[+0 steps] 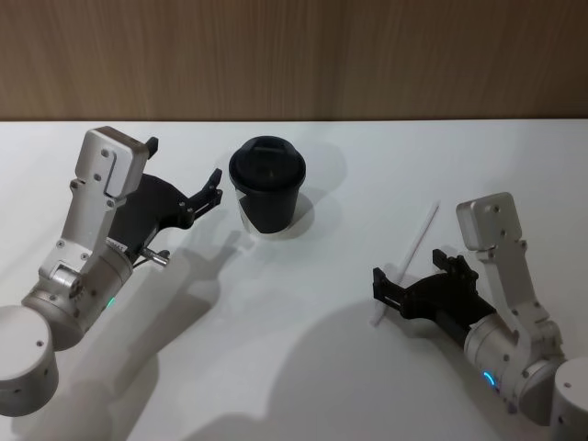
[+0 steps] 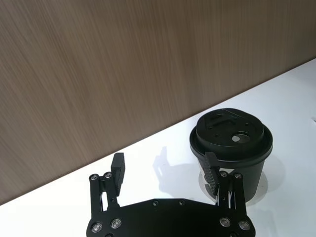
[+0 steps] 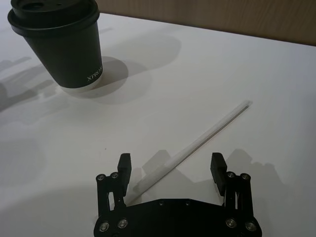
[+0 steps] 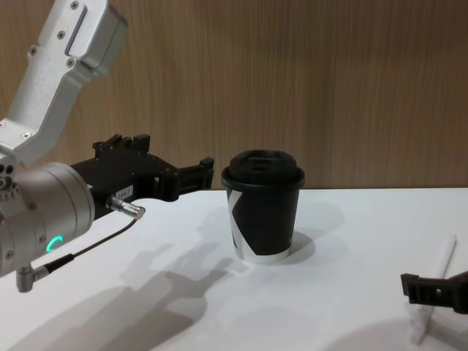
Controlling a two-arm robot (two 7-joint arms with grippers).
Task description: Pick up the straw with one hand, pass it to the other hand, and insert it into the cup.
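White table [image 1: 303, 367], plain, wood-panel wall along far edge. Two things on it. Cup [image 1: 266, 188]: black w/ lid, upright, white band at base, stands just past tips of L gripper [image 1: 217, 186], a bit to its right, not touching. Straw [image 1: 415, 246]: white, lies flat, near end btwn the spread fingers [image 3: 124, 168] of R gripper [image 1: 379, 292], close by one finger, contact can't tell; rest runs diagonally out ahead of that gripper. Cup well apart from R gripper, fwd-left of it.
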